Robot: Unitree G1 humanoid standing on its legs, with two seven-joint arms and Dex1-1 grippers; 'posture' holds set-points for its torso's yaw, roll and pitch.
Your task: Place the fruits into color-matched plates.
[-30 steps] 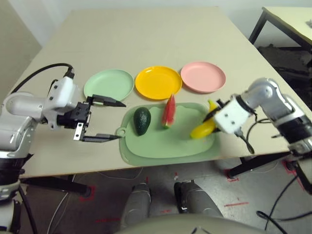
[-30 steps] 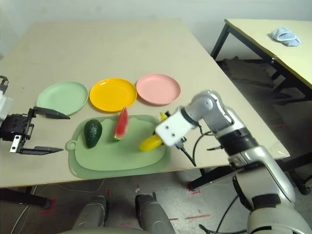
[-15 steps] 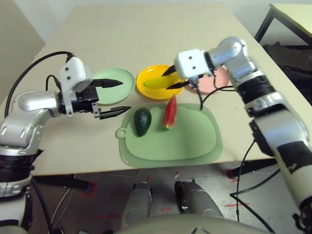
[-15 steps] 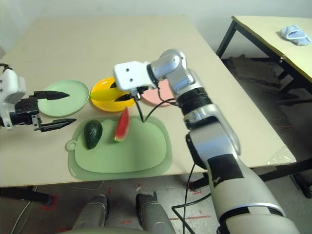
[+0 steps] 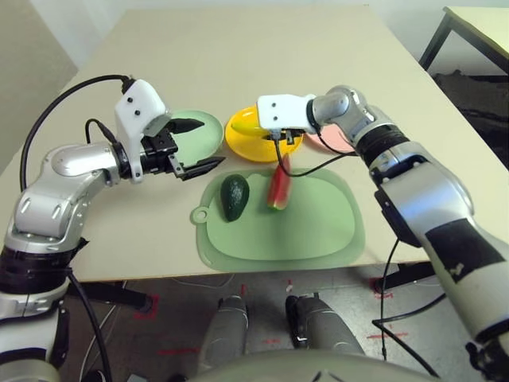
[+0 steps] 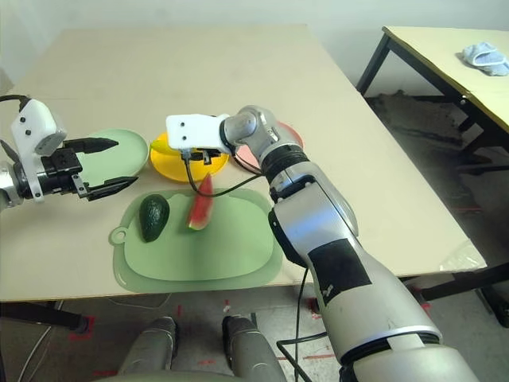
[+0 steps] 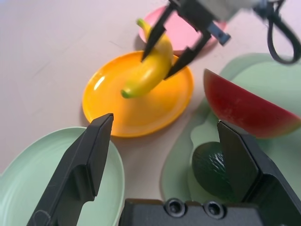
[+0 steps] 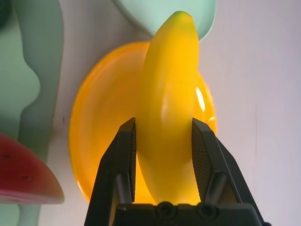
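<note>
Beige table (image 5: 238,48), right gripper (image 7: 174,47) clamping banana (image 7: 149,66) over yellow plate (image 7: 108,113), left gripper (image 5: 195,146) spread wide beside it, above green plate (image 5: 205,137)

Banana (image 7: 151,66) over yellow plate (image 7: 108,110); watermelon (image 5: 277,184), avocado (image 5: 234,196) on mat.

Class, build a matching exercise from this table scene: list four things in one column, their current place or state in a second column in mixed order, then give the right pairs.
Things
1. banana
2. avocado
3. left claw
4. pink plate

Places or states
A. open, holding nothing
B. lying on the green cutting mat
C. bare, no fruit on it
D. gripped by the right claw above the yellow plate

Pairs: 1-D, 2-B, 3-A, 4-C
</note>
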